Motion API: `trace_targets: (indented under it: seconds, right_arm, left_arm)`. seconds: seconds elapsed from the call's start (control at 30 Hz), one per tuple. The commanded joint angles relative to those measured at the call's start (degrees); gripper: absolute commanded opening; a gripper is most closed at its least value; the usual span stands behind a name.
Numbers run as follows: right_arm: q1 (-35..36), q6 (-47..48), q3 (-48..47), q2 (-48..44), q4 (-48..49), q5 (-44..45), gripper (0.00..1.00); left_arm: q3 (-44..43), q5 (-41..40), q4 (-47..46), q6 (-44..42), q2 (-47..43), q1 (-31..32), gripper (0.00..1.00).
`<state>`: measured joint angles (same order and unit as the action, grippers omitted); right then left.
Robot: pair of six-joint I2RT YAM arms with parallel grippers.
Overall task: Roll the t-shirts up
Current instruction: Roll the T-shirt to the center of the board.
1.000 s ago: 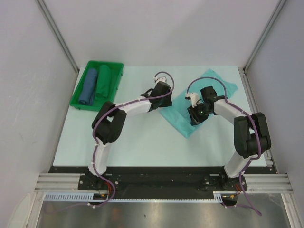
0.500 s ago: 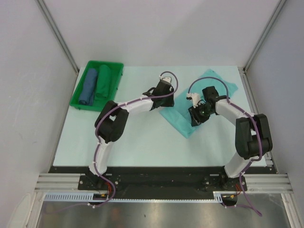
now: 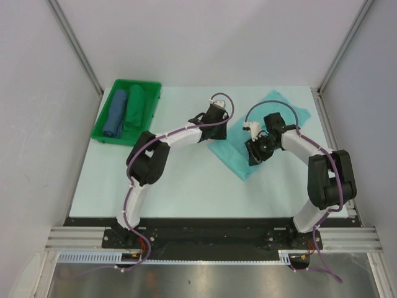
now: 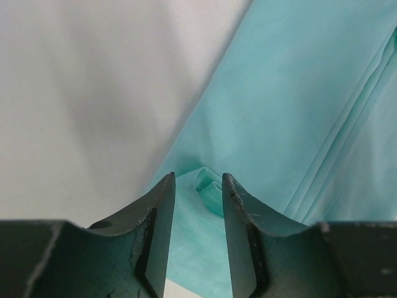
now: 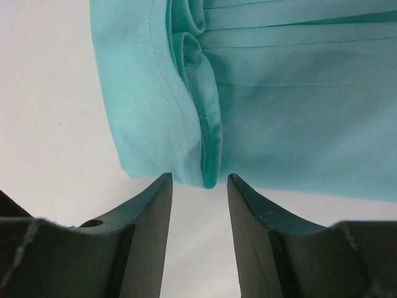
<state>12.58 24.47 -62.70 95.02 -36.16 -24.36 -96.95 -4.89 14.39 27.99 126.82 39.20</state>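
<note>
Working across the table (image 3: 173,180), I see the t-shirt (image 3: 232,160) lying folded toward its far right corner. Left gripper (image 4: 197,181) and right gripper (image 5: 200,181) both stand released at its edges. I reckon closing on one layer only could skew the roll.

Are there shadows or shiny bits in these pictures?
Left wrist view: a soft grey shadow lies on the table beside the t-shirt. Right wrist view: bright, the cloth's weave sharp. Top view: even light, only faint shadows, a dull sheen on the metal strip at the bottom.
</note>
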Motion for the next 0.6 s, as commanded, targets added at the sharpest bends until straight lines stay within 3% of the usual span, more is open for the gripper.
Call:
trace_targets:
  seconds: [0.0, 0.33, 0.47, 0.57]
  right_arm:
    - [0.7, 0.2, -0.5, 1.6, -0.8, -1.5, 0.47]
    - [0.9, -0.8, -0.5, 4.4, 0.7, -1.8, 0.43]
    - [0.7, -1.3, -0.5, 3.9, 1.3, -1.6, 0.31]
    - [0.3, -1.4, -0.5, 3.3, 1.4, -0.9, 0.2]
  left_arm:
    - [-3.5, -1.5, 1.6, 0.0, 1.4, 0.8, 0.41]
    - [-6.5, -2.5, 4.4, 0.2, 3.5, 1.6, 0.34]
    - [-6.9, -2.8, 4.5, 0.2, 3.4, 1.7, 0.21]
    - [-6.9, -3.3, 4.3, 0.2, 2.9, 1.7, 0.05]
